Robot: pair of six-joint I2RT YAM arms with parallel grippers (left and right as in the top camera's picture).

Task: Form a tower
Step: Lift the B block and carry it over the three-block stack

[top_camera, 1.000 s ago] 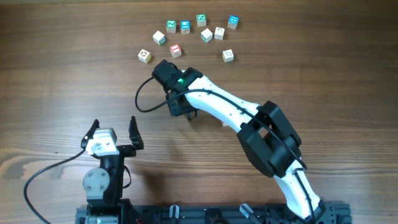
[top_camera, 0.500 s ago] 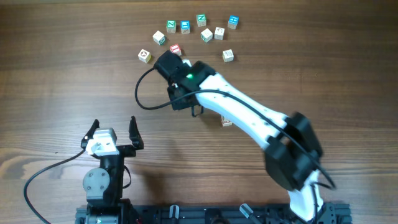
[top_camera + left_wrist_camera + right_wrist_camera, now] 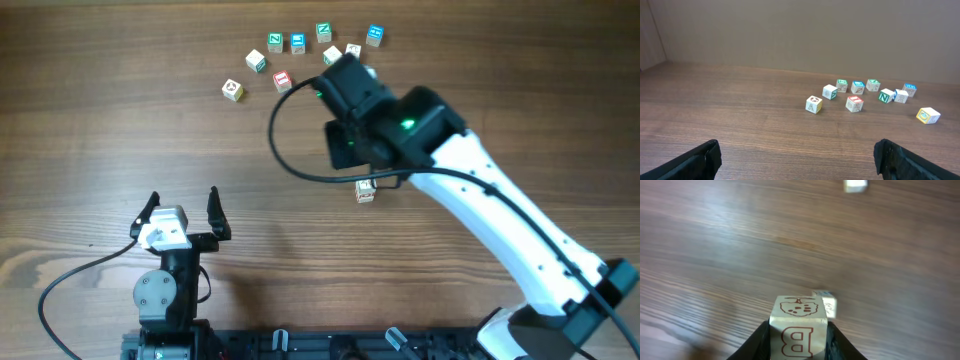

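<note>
One B cube (image 3: 799, 330) clamped in right jaws; left jaws apart, empty; tower (image 3: 365, 190) beside right arm (image 3: 500, 220); loose cubes (image 3: 857, 88) beyond.

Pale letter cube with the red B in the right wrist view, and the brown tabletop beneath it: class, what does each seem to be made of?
The pale letter cube with the red B: probably bare wood, going by its matt tan faces and red printed outlines. The brown tabletop: wood or wood-look laminate, with streaky grain and a slight sheen.
</note>
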